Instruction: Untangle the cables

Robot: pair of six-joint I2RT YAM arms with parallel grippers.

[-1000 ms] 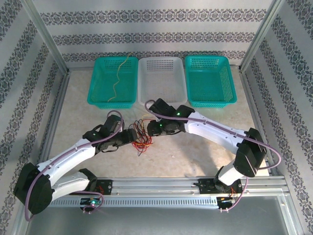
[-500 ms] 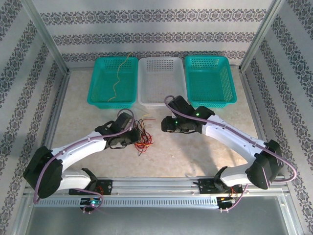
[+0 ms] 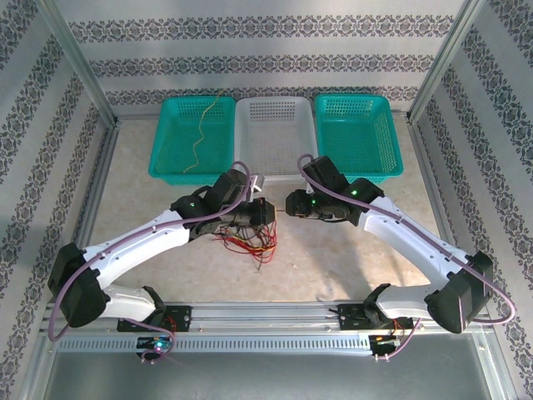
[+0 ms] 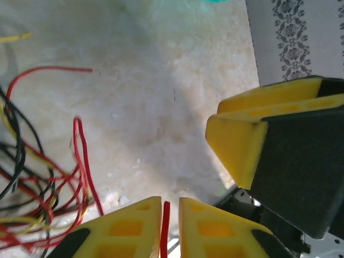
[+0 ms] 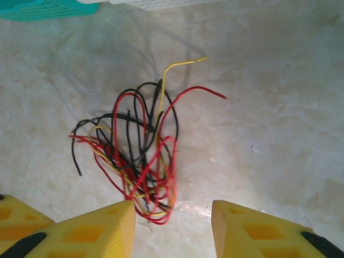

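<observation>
A tangle of thin red, black and yellow cables (image 3: pixel 248 242) lies on the table below my left gripper (image 3: pixel 265 212). In the left wrist view that gripper (image 4: pixel 170 202) is slightly open around one red cable (image 4: pixel 165 217), which runs up between its yellow pads; the rest of the tangle (image 4: pixel 45 188) lies to its left. My right gripper (image 3: pixel 291 205) faces it closely from the right, and its yellow finger (image 4: pixel 244 140) shows there too. The right gripper (image 5: pixel 173 226) stands open above the table, the cable tangle (image 5: pixel 141 156) just ahead of its left finger. One yellow cable (image 3: pixel 200 133) lies in the left teal basket (image 3: pixel 171 171).
A white basket (image 3: pixel 275 137) and a second teal basket (image 3: pixel 356 142) stand in a row with the first at the back of the table. Patterned walls and metal frame posts close in the sides. Bare tabletop lies to the right of the tangle.
My left gripper has swung right and slightly back, dragging the cable tangle with it. The right gripper has drawn back to the right, and the two now face each other closely.
</observation>
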